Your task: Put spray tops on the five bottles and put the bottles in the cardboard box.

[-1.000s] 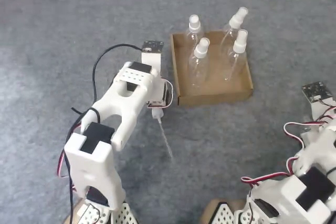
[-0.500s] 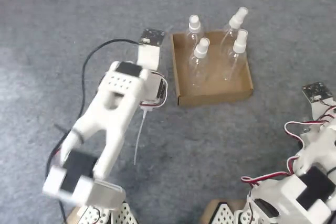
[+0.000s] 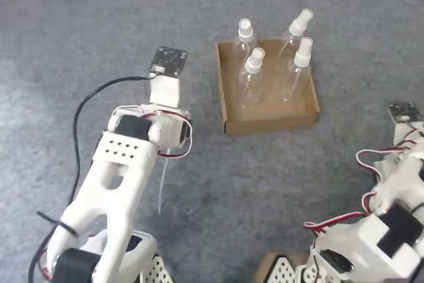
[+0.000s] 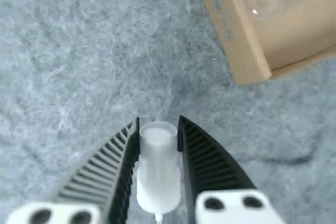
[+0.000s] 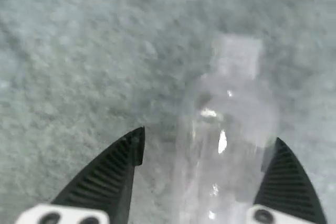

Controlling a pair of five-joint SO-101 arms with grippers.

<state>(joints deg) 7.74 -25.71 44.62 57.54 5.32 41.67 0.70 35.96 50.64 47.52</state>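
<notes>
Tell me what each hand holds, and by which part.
Left hand grips a spray top by its white head. Right hand is open around a bottle, holding nothing.

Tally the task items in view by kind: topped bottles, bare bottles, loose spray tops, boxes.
Bottles with spray top on: 4
Bottle without top: 1, between the open fingers of the right gripper
Loose spray top: 1, held in the left gripper
Cardboard box: 1
Total: 7
</notes>
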